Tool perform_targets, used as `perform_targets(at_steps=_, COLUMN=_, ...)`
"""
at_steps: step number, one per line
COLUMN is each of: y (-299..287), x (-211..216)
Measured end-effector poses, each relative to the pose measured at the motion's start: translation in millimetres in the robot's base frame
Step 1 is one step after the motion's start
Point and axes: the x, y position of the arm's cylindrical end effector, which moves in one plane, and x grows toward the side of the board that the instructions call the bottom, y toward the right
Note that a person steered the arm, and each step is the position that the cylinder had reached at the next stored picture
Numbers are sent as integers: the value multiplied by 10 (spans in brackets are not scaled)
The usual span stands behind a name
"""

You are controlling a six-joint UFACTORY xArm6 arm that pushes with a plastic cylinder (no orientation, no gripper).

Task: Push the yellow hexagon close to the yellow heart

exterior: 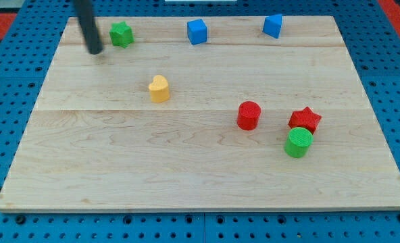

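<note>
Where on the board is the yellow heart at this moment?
The yellow heart sits alone left of the board's centre, below and right of the green star and my tip, well left of the red cylinder.

text: nothing readable anywhere, honestly
labels/brands: none on the wooden board (200,175)
numbers/signs: none on the blocks either

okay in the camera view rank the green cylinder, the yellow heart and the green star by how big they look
1. Green cylinder, though it sits nearest the view's bottom, so nearness may inflate it.
2. Yellow heart.
3. Green star, farthest up.
</note>
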Motion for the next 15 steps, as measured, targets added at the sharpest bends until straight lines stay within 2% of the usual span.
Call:
perform_targets(at_steps=1, y=-604, x=-314)
perform_targets(at_steps=2, y=-583, x=-989)
perform_targets(at_steps=3, y=236, x=-1001)
perform_targets(at_steps=4, y=510, x=-691)
perform_targets(at_steps=5, y=-191, x=-608)
perform_targets(at_steps=6, y=-185, x=-892)
perform_targets(at_steps=7, y=-549, x=-407)
perform_targets(at_steps=8, y=-105, x=-114)
perform_targets(at_steps=9, y=72, x=-114)
perform_targets(at_steps=11, y=-95, x=-115)
perform_targets(at_steps=12, y=-245, x=14)
perform_targets(at_steps=14, y=-91, x=274)
perform_targets(at_steps=15, y=356, x=386)
